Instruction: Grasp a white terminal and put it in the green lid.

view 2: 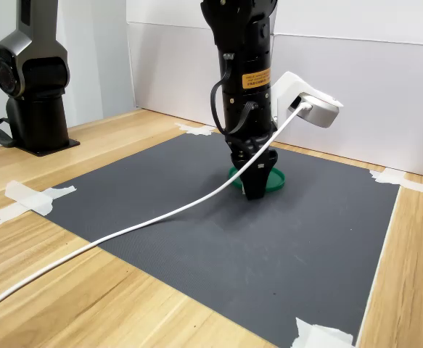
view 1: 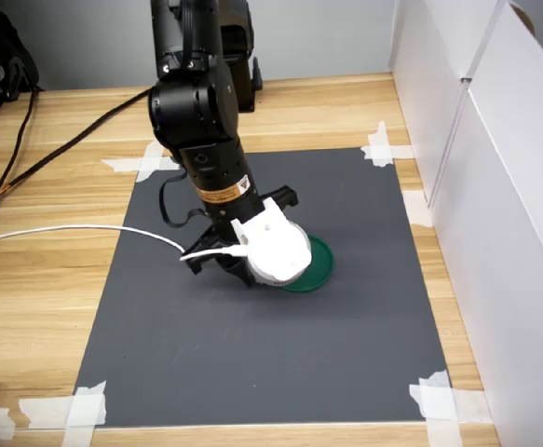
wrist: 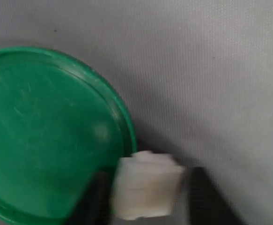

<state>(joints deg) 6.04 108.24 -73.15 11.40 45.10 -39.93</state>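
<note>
Hardly any writing shows in these pictures, and none of it can be read. The one marked thing is a yellow label on the black arm, low on its last segment. It shows in both exterior views as a small yellow sticker with dark print. The print is too small and blurred to make out a word, brand or number. The wrist view shows no text or sign at all.
</note>
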